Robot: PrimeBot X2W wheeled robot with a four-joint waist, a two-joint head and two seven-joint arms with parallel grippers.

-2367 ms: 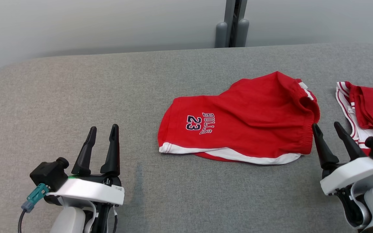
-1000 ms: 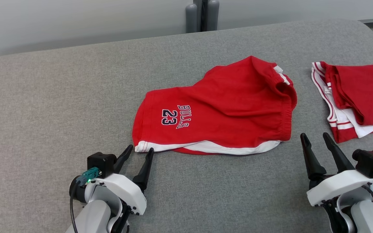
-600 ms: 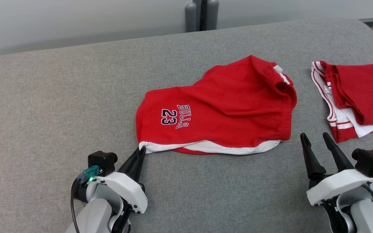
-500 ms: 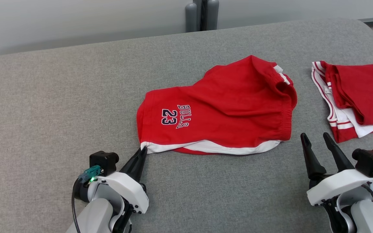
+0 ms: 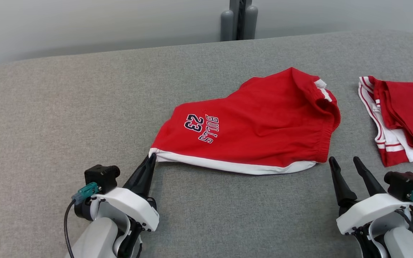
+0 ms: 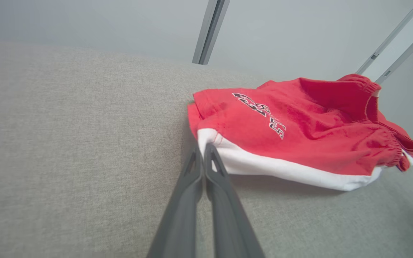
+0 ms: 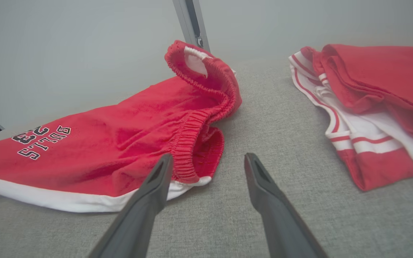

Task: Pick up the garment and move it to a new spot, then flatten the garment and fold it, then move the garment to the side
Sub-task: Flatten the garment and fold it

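A broad grey fabric-covered table (image 5: 66,107) fills the scene, its far edge meeting a pale wall. Near the middle of it, somewhat right of centre, lie the red jersey shorts (image 5: 264,129) with a white hem band, their elastic waistband bunched and gaping open at the right end. Well over at the table's right edge, apart from the shorts, sits a folded red and white garment (image 5: 403,114). The left gripper (image 5: 151,157) has its jaws pressed together on the shorts' near-left hem corner, which is drawn out to a point. The right gripper (image 5: 343,160) sits just beside the waistband end with its jaws apart and nothing between them. A dark "BULLS 23" print (image 5: 202,128) marks the shorts' left leg.
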